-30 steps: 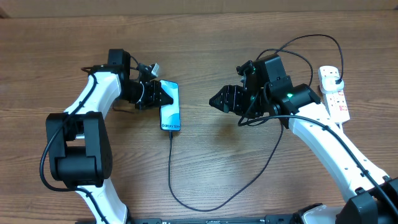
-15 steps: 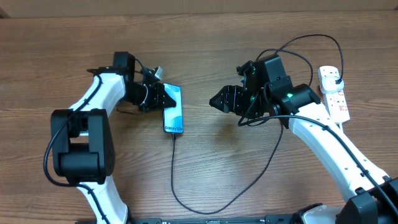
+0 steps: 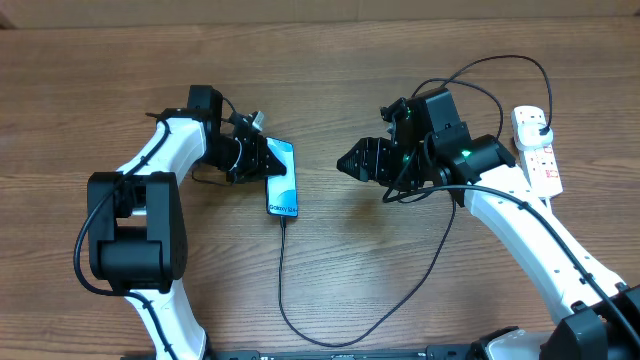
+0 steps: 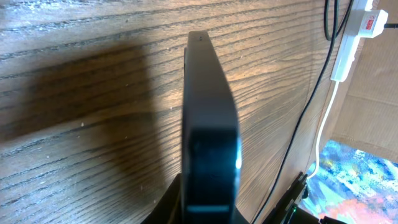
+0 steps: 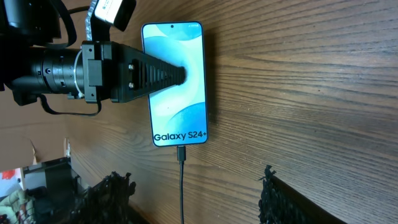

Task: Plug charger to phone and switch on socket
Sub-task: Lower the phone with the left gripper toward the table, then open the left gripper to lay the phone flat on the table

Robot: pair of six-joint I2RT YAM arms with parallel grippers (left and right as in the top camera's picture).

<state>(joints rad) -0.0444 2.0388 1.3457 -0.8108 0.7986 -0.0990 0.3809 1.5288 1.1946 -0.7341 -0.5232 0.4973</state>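
Soft light from above keeps the wooden table [image 3: 330, 60] evenly bright in the overhead view, with faint shadows. In the left wrist view the phone [image 4: 208, 118] looms close and blurred, throwing a broad dark shadow leftward. The right wrist view is sharp.

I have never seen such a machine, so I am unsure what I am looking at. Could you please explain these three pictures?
Two robot arms, left and right, stand at a wooden table. One picture looks down from above; the other two come from a camera on each wrist. The left gripper grips a Galaxy S24+ phone, with a black charger cable plugged into its lower end. The right gripper hangs open and empty, facing the phone. A white power strip lies near the right arm.
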